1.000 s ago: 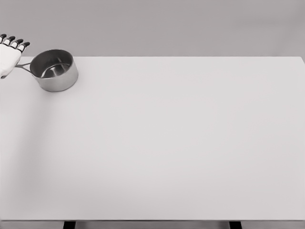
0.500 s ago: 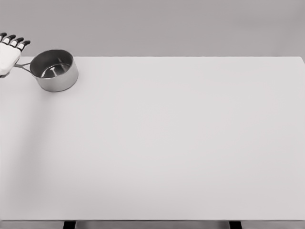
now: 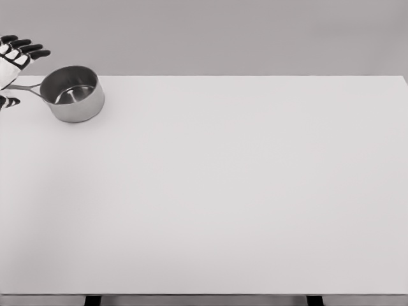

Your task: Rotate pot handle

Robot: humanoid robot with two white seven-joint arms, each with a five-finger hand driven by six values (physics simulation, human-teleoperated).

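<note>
White table (image 3: 223, 191): left hand (image 3: 9, 67) spread open around pot handle (image 3: 25, 87).

The left hand (image 3: 9, 67) is white — its fingers (image 3: 30, 48) tipped black.

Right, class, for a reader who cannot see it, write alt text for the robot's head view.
A small steel pot sits at the far left corner of a white table, its thin handle pointing left toward a white robot hand at the picture's left edge. The hand's dark-tipped fingers are spread around the handle's end, not closed on it.
</note>
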